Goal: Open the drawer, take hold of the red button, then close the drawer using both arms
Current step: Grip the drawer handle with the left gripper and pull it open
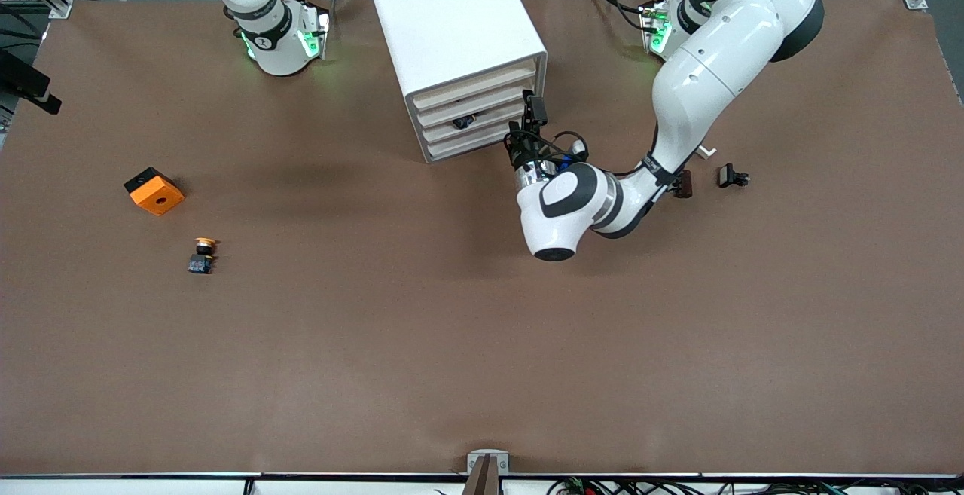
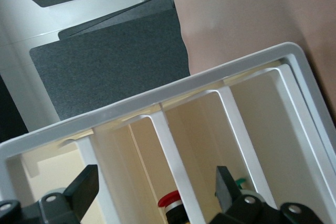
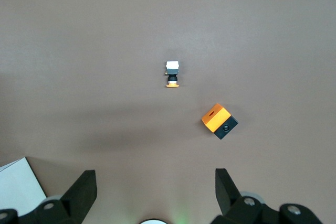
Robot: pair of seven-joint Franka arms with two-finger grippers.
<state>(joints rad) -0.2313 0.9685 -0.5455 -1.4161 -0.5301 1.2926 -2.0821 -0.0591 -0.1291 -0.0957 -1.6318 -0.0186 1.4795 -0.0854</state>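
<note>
Orange-yellow capped button (image 1: 202, 254) lies nearest the front camera, beside the orange cube (image 1: 154, 190). Left gripper (image 1: 527, 127), fingers (image 2: 81, 190) apart and empty, sits at the cabinet (image 1: 459, 43) front, straddling a drawer (image 2: 157, 111) whose compartment holds the red button (image 2: 170, 203). Right gripper (image 3: 152, 192) moves, fingers apart, above the table (image 1: 482, 344).

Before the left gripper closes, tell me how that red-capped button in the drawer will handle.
The button looks small and rigid, so probably light and firm to pinch. Its round red cap on a short black body suggests it may roll or tip if nudged. It sits close beside a white divider, so the left gripper, jaws open, has little room.
</note>
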